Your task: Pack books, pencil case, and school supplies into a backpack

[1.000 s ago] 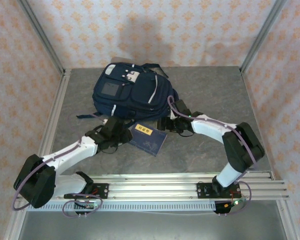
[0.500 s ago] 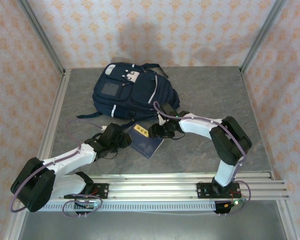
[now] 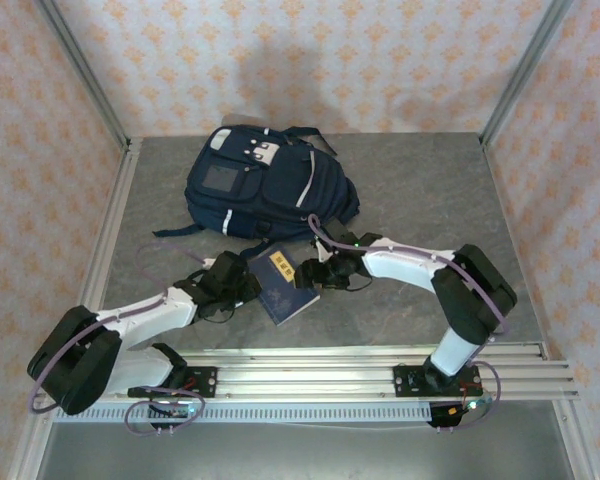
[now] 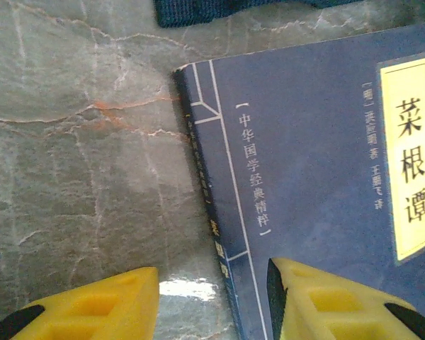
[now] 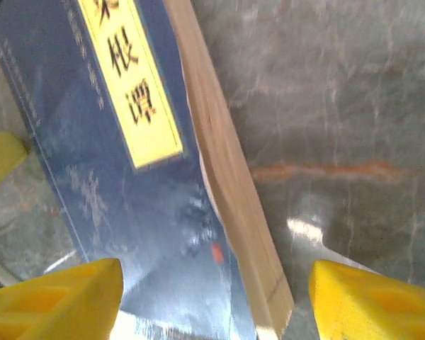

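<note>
A navy blue book [image 3: 285,286] with a yellow title label lies on the table just in front of the backpack [image 3: 265,185], which rests flat at the back. My left gripper [image 3: 244,284] is open at the book's left side. In the left wrist view the left gripper [image 4: 212,283] straddles the spine, one finger over the table and one over the book's cover [image 4: 304,177]. My right gripper [image 3: 311,272] is open at the book's right side. In the right wrist view the book's cover [image 5: 113,163] and tan page edge [image 5: 227,177] lie between the right gripper's [image 5: 216,312] fingers. The pencil case and school supplies are out of view.
The grey marbled table [image 3: 420,190] has bare room to the right of the backpack. Patterned walls with metal posts close in the back and both sides. A metal rail [image 3: 310,375] carrying both arm bases runs along the near edge.
The book has turned and slid a little toward the near left. The right gripper moved left and nearer with it. The left gripper shifted slightly right toward the spine.
</note>
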Controlling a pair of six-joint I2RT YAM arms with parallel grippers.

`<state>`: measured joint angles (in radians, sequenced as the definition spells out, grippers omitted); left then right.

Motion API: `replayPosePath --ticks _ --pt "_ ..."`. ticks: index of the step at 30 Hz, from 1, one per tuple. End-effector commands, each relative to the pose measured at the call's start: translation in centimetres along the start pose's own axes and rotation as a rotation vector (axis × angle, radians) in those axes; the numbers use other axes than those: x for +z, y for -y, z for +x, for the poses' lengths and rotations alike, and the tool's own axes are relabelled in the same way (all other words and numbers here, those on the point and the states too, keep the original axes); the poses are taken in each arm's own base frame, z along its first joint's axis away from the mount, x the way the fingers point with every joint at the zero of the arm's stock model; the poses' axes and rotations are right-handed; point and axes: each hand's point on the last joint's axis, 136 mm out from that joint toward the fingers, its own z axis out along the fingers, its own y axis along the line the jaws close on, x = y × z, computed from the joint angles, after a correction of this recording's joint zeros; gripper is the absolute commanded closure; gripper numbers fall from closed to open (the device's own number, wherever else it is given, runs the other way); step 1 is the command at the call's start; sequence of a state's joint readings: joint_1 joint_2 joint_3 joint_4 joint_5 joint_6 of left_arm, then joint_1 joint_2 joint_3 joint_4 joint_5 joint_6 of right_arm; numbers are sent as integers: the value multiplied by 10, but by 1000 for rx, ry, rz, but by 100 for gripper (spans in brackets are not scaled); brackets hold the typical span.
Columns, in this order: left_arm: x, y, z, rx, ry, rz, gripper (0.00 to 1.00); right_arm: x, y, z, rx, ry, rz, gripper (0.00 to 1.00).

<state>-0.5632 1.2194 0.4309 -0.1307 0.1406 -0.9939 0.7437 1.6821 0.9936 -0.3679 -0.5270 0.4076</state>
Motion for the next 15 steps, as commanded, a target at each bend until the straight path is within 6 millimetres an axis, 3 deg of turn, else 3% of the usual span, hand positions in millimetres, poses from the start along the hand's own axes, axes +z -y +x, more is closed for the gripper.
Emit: replayPosePath --ticks 1,7,15 --pt "6 0 -1 2 16 -1 56 9 2 -13 -3 -4 51 30" --pt "13 12 1 -2 -8 42 57 26 -20 -4 15 -92 -89 38" --pt "25 20 8 3 -56 70 58 33 -38 7 72 -146 -199 39"
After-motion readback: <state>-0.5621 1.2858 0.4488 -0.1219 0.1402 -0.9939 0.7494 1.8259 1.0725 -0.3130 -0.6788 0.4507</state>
